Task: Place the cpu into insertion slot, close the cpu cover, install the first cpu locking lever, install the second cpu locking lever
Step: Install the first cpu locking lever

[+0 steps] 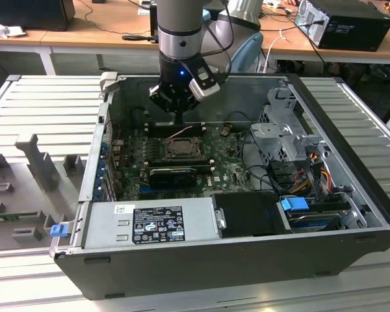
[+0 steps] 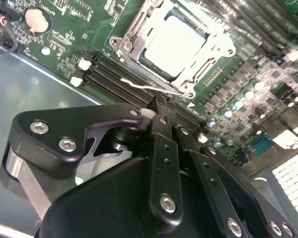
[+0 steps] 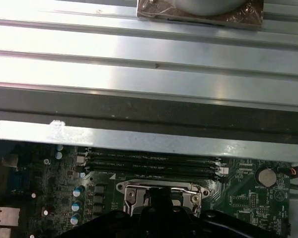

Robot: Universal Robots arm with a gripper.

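cpu (image 2: 176, 42): seated, silver face up.
cpu cover (image 2: 214, 48): down around it.
gripper (image 2: 158, 115): I read it closed, empty, just beside the cover.

Exterior view: bright, even room light from overhead, no hard shadows. Inside of the computer case (image 1: 351, 221) is dimmer, and the motherboard (image 1: 227, 166) sits in shade under the arm. A blue light (image 1: 180, 73) glows on the arm's wrist.

Second wrist view: the cpu (image 2: 176, 42) top is blown out to white glare, and nearby board parts are overexposed too. The gripper (image 2: 158, 111) is dark, with highlights on its screws.

First wrist view: strong glare bands on the ribbed desk (image 3: 139, 49). The motherboard (image 3: 39, 198) is underexposed and murky.
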